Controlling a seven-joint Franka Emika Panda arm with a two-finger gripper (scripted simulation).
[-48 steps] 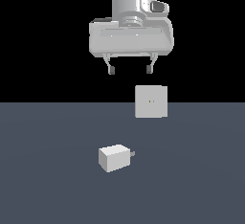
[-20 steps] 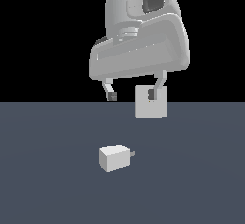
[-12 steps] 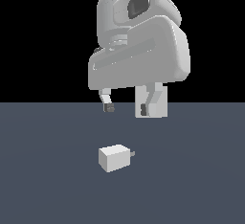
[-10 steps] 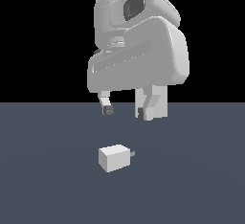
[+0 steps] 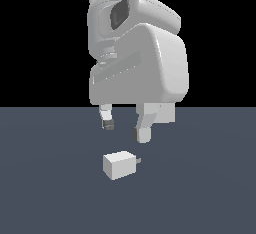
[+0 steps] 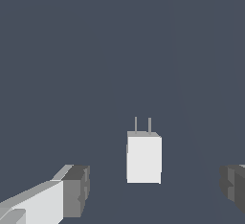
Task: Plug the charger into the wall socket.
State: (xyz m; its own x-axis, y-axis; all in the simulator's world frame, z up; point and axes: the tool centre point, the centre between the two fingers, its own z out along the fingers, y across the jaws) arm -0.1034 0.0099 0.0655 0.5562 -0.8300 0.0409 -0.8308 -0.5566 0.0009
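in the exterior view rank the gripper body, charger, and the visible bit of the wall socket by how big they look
1. Gripper body, by far the largest, though it is nearest the camera.
2. Charger, a small block on the floor.
3. Wall socket: only a sliver shows behind the gripper, so its true size cannot be judged.

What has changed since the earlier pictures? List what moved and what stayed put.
The arm has come down toward the floor, and its open gripper now hangs just above the small off-white boxy charger, fingers spread and holding nothing. The arm's body now hides most of the flat off-white square wall socket. The charger lies where it was, its grey prongs pointing to the exterior view's right. Nothing has been grasped.
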